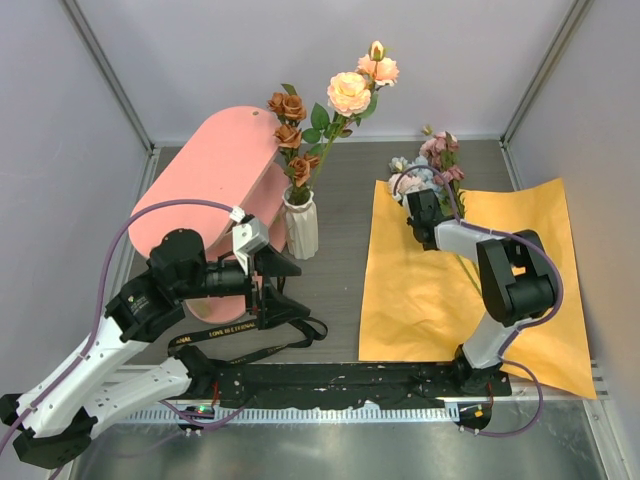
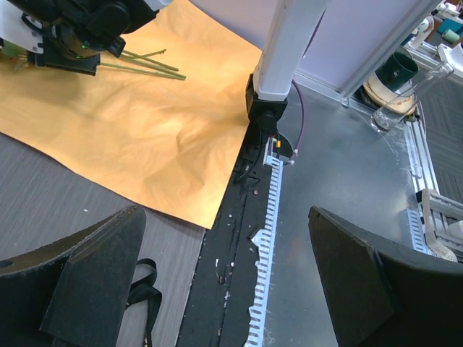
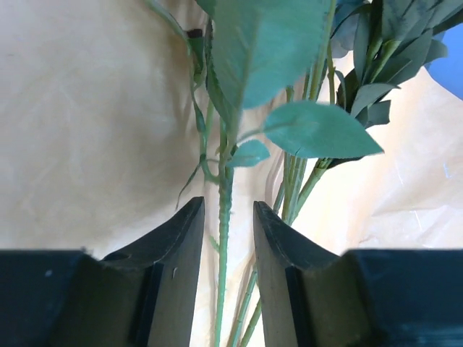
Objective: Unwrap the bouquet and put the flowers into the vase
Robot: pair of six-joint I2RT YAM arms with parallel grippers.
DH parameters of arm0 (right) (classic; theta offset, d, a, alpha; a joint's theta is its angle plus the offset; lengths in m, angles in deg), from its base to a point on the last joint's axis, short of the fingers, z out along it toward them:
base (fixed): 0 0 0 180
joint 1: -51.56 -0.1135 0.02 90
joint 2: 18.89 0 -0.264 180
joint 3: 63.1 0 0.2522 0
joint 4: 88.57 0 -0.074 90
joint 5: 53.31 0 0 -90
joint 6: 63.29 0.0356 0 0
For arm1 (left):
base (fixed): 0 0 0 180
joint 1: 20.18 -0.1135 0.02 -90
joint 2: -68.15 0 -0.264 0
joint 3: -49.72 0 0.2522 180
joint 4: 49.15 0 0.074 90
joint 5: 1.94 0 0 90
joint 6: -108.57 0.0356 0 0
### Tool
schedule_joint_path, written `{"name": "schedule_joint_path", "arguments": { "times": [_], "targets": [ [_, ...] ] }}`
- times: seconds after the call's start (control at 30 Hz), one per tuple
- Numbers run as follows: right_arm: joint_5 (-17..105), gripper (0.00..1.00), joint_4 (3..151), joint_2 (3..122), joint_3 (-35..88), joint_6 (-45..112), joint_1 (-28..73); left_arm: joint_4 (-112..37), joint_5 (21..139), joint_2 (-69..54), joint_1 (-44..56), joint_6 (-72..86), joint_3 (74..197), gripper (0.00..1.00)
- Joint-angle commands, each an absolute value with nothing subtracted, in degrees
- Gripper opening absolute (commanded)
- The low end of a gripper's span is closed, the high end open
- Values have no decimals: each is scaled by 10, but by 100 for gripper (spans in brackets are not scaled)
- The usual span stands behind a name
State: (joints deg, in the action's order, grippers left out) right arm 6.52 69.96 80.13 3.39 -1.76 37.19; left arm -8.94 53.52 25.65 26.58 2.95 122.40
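Observation:
The white ribbed vase stands beside the pink shelf and holds several peach and brown roses. The orange paper lies spread flat, with the remaining flowers lying at its far edge. My right gripper is low over them. In the right wrist view it is open, its jaws either side of one green stem with a gap on both sides. More stems and leaves lie just to the right. My left gripper hangs wide open and holds nothing.
The pink shelf fills the back left, close behind my left arm. A black ribbon lies loose on the table under the left gripper, by the black base rail. The right arm's base stands at the paper's near edge.

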Motion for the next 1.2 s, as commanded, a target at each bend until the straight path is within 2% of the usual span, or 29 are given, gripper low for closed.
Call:
{"name": "schedule_joint_path", "arguments": {
  "times": [0.0, 0.2, 0.33, 0.5, 0.73, 0.97, 1.17],
  "targets": [
    [76, 40, 719, 736, 23, 1, 354, -106, 534, 260, 265, 18, 1240, 100],
    [57, 41, 723, 750, 16, -7, 355, -106, 536, 254, 265, 17, 1240, 100],
    [37, 41, 735, 800, 20, -17, 360, -103, 535, 253, 265, 17, 1242, 100],
    [-37, 39, 779, 829, 19, -31, 360, -89, 542, 262, 265, 23, 1241, 100],
    [-71, 30, 835, 826, -1, -44, 342, -87, 545, 266, 265, 22, 1238, 100],
    [-78, 26, 841, 847, 2, -55, 342, -81, 547, 271, 266, 22, 1240, 100],
    [-66, 13, 822, 852, 17, -56, 343, -75, 548, 271, 265, 22, 1238, 100]
  ]
}}
